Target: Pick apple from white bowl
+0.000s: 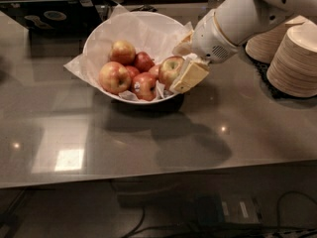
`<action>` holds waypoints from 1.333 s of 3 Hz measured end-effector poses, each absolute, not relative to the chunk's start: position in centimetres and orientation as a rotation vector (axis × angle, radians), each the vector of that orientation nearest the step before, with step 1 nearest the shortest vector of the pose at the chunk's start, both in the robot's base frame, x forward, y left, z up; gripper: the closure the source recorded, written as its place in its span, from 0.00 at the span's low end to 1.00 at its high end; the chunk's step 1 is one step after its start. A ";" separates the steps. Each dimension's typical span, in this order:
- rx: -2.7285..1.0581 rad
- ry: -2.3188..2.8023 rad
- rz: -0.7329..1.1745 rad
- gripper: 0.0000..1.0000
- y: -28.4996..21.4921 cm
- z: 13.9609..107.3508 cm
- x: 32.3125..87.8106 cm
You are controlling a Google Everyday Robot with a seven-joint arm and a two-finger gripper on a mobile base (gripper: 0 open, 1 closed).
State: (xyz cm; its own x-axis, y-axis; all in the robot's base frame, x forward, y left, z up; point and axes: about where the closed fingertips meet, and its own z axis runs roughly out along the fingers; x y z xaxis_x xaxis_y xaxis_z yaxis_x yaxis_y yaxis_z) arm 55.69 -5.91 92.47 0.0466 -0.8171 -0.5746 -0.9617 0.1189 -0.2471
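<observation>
On the desk (148, 148) the white bowl (88, 41) holds several apples. My hand (174, 70) reaches in at the bowl's three o'clock edge and seems narrowed around the apple (167, 69), which rests among the others at about four o'clock. The reach looks done; gripping the apple and lifting it clear are not yet done.
</observation>
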 end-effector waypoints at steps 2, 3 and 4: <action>-1.740 1.801 0.368 0.33 -4.9 91.5 55.8; -1.745 1.803 0.381 0.34 -4.7 91.2 55.9; -1.747 1.806 0.385 0.51 -4.6 91.1 55.9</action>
State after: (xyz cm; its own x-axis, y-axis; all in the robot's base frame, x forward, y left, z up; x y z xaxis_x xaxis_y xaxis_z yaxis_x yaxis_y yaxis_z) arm 55.88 -4.59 91.06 0.0367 -0.8058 -0.5910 -0.9767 0.0962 -0.1919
